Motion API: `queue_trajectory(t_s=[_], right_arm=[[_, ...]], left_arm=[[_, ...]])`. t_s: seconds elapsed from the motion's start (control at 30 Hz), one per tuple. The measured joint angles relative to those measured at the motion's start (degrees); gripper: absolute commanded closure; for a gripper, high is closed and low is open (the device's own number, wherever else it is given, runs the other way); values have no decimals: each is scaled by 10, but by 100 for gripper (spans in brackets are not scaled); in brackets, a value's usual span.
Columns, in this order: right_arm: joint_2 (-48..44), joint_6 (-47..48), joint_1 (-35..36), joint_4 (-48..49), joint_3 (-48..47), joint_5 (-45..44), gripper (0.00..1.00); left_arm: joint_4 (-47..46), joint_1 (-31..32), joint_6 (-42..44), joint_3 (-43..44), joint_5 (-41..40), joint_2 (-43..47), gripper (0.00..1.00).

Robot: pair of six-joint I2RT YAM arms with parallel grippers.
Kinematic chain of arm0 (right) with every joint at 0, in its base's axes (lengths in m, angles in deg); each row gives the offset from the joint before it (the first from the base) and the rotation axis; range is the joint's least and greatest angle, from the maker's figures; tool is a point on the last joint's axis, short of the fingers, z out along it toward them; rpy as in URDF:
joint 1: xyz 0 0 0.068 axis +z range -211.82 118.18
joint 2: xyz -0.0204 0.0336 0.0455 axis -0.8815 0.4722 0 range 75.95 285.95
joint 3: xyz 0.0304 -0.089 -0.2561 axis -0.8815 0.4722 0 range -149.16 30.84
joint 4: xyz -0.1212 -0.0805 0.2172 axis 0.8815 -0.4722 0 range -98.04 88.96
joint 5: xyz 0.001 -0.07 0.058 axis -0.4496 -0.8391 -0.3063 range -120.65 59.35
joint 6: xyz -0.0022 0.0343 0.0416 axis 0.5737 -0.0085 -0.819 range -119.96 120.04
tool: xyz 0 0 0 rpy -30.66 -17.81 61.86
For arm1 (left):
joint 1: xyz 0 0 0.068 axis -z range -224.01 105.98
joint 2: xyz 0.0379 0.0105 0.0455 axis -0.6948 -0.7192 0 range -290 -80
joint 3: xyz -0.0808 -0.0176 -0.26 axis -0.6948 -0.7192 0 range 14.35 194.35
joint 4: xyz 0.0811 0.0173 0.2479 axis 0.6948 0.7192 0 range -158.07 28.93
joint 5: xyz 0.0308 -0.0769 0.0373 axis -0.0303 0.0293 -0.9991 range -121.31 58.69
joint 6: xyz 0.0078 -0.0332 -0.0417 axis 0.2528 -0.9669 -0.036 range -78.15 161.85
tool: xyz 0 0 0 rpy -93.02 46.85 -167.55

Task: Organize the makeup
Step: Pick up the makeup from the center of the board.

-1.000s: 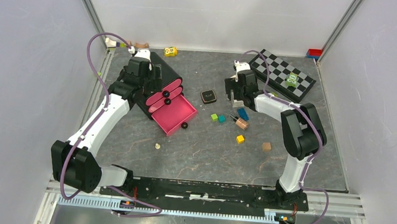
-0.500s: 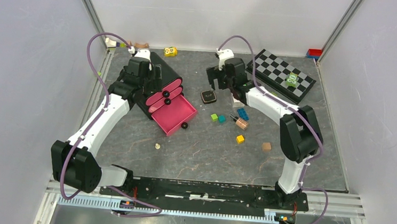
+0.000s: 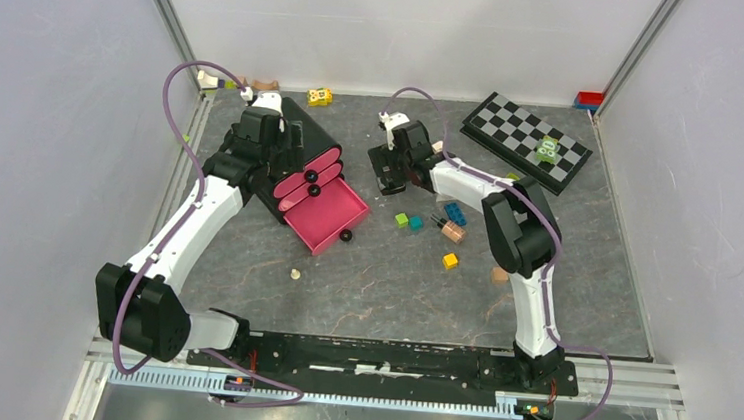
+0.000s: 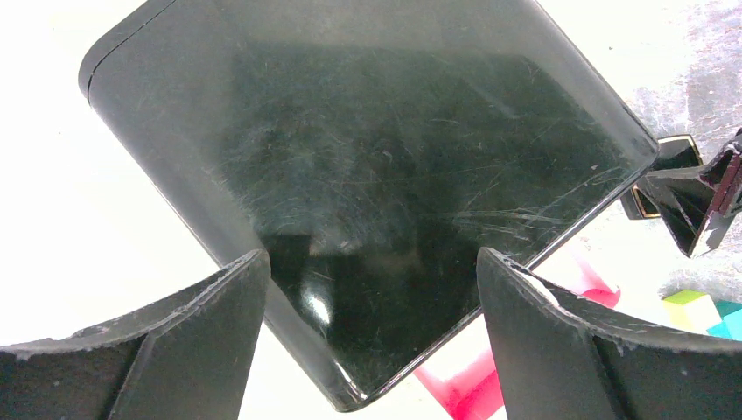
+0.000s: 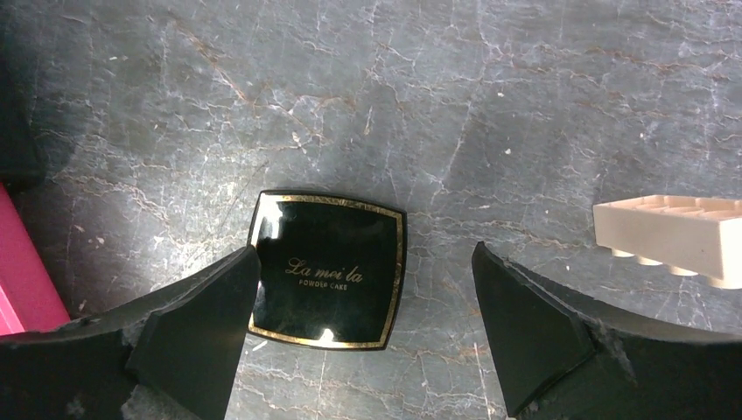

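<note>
While the right tool hovers with jaws wide, the compact lies flat on the surface directly below, off-centre toward the finger on the drawer side; the left tool, also wide and empty, is farther off, over the organizer.

The powder compact is glossy black plastic with a shiny gold rim and gold lettering, and it catches small highlights. The table under it looks like matt dark-grey stone with pale veins. At the compact's 3 o'clock, a studded brick is matt cream plastic. The drawer box has a glossy black, finely scratched top, and its open drawer is smooth pink plastic.
</note>
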Motion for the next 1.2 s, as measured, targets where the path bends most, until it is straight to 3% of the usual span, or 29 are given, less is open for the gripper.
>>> queue_trajectory(t_s=[0.67, 0.93, 1.2], right_arm=[[5, -26, 19, 12, 9, 19, 2], [6, -48, 21, 7, 25, -2, 9], [-5, -51, 27, 32, 51, -28, 29]], left_arm=[[0, 0, 0, 0, 0, 0, 6], [0, 0, 0, 0, 0, 0, 7], [0, 0, 0, 0, 0, 0, 7]])
